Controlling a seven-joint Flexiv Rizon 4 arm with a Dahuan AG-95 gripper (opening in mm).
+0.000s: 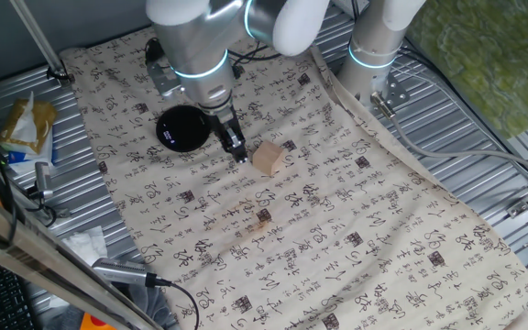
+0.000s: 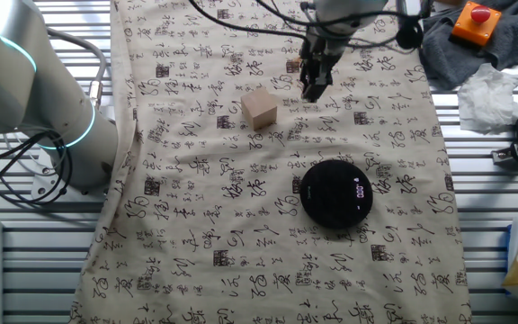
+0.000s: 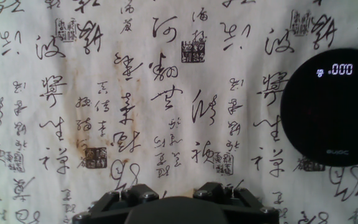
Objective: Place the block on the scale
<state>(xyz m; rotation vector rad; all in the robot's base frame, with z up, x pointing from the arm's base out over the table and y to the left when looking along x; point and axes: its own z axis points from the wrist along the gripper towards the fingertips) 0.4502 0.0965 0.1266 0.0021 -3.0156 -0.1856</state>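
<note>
The block (image 1: 268,158) is a small tan wooden cube lying on the printed cloth, also seen in the other fixed view (image 2: 260,110). The scale (image 1: 183,128) is a round black disc with a lit display reading 0.00, and nothing is on it (image 2: 335,193). My gripper (image 1: 238,151) hangs well above the cloth between the scale and the block, just beside the block and apart from it (image 2: 313,90). Its fingers look pressed together and empty. The hand view shows the scale (image 3: 334,112) at the right edge; the block is out of that view.
A beige cloth with calligraphy print (image 1: 337,229) covers the table. A second arm base (image 1: 379,46) stands at the back. Cables, tissues and packaging (image 1: 26,128) lie off the cloth's left edge. A grey rag with an orange box (image 2: 475,27) sits off the left edge, near the front.
</note>
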